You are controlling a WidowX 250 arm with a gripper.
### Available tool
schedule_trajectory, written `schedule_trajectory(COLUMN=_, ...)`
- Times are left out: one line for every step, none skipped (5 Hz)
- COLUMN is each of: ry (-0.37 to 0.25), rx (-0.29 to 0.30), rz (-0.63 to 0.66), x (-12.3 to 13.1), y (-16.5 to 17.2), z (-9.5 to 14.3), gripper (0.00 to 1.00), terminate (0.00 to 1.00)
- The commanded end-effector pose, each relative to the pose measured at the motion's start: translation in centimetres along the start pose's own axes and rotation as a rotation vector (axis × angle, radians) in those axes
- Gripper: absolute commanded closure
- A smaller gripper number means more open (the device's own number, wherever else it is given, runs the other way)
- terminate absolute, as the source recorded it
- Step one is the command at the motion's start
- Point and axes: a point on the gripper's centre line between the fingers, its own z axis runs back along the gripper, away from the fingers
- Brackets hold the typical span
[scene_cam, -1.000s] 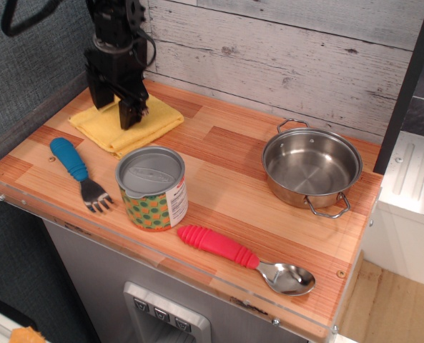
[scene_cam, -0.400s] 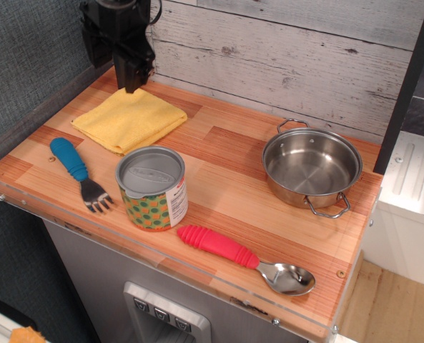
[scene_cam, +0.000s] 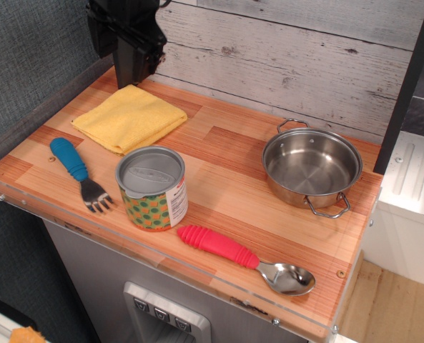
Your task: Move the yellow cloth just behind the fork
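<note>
The yellow cloth (scene_cam: 129,118) lies flat and folded at the back left of the wooden counter, just behind the fork. The fork (scene_cam: 78,171) has a blue ribbed handle and silver tines that point to the front edge. My gripper (scene_cam: 131,78) hangs above the cloth's back edge, near the wall. It is lifted clear of the cloth, holds nothing, and its dark fingers look open. Nothing of the cloth or fork is hidden.
A patterned can (scene_cam: 152,187) with a grey lid stands right of the fork. A red-handled spoon (scene_cam: 244,257) lies at the front. A steel pot (scene_cam: 311,168) sits at the right. A plank wall (scene_cam: 283,57) runs behind the counter.
My gripper was down on the yellow cloth a second ago. It has let go and risen up and back toward the wall. The cloth stays lying behind the fork.
</note>
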Motion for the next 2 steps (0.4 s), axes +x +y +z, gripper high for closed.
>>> schedule_trajectory(ry=0.034, rx=0.003, rz=0.115, x=-3.5, y=0.0, z=5.8, gripper=0.0, terminate=0.0)
schedule_trajectory(ry=0.07, rx=0.034, rz=0.176, x=-6.2, y=0.2, z=7.1, gripper=0.0, terminate=0.0)
